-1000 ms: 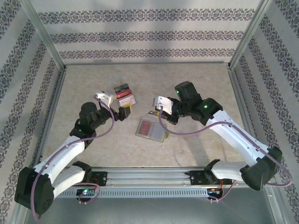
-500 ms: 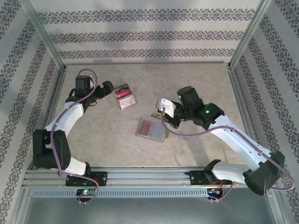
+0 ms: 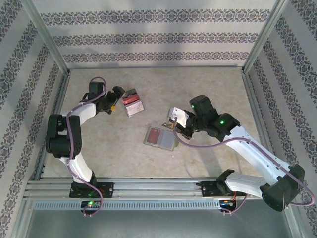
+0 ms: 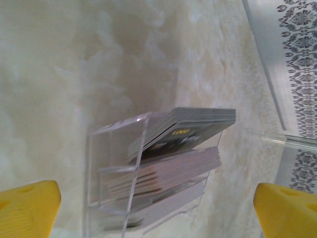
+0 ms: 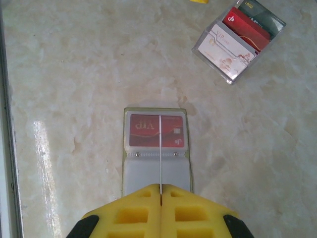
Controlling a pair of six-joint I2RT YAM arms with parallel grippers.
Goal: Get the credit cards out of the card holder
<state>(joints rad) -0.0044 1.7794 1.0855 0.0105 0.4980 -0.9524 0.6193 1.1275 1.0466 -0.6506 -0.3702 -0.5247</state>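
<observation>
Your left arm [image 3: 74, 116] stands folded above its base, elbow out to the left and forearm angled toward the far right. The left gripper [image 3: 117, 100] points right and sits low. In the left wrist view its yellow fingertips [image 4: 27, 207] sit at opposite bottom corners, spread wide.

Your right arm [image 3: 247, 144] runs from its base out to the right, then bends in toward centre. The right gripper [image 3: 167, 124] tilts down and to the left. In the right wrist view its yellow pads [image 5: 131, 213] are pressed together, pinching a credit card [image 5: 160, 148] seen edge-on.

The card holder [image 3: 166, 144] lies nearer, right of the card box [image 5: 229, 78].
</observation>
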